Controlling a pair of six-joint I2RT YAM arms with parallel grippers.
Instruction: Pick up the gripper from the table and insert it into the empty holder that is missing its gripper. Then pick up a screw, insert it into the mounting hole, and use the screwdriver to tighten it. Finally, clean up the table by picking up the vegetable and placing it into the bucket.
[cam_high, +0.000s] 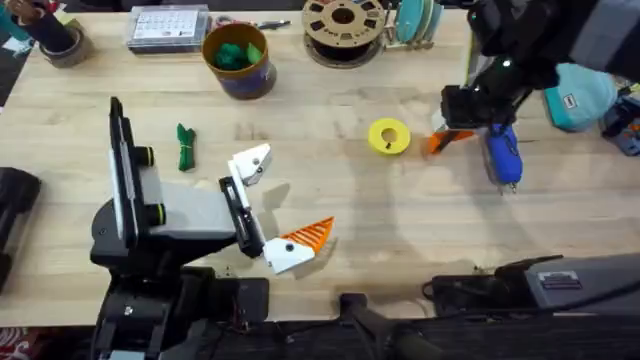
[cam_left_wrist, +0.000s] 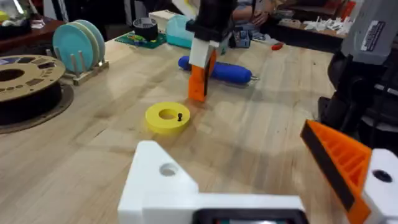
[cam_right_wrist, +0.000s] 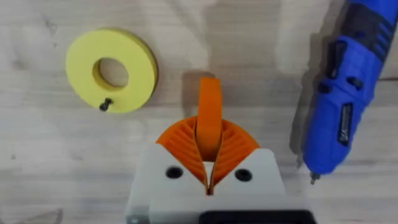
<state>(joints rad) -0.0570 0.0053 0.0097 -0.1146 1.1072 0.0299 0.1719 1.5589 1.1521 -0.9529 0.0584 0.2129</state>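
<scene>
My right gripper (cam_high: 452, 136) is shut on the small orange ribbed gripper (cam_right_wrist: 209, 115), which hangs upright with its lower end at the tabletop (cam_left_wrist: 198, 87). Just right of it lies the blue screwdriver (cam_high: 503, 155). To its left a yellow ring (cam_high: 388, 136) carries a small black screw (cam_right_wrist: 106, 104). My left gripper (cam_high: 290, 197) stands open near the front. One of its fingers is the bare white holder (cam_left_wrist: 163, 180) with an open mounting hole. The other finger (cam_left_wrist: 339, 162) carries an orange pad. The dark-green vegetable (cam_high: 186, 147) lies at the left. The bucket (cam_high: 262, 75) holds green lumps.
Along the far edge stand a brown filament spool (cam_high: 343, 22), a rack of teal plates (cam_high: 415, 20), a clear parts box (cam_high: 168, 25) and a tape roll (cam_high: 60, 40). A teal pouch (cam_high: 580, 95) lies at the right. The yellow ring lies between the two grippers.
</scene>
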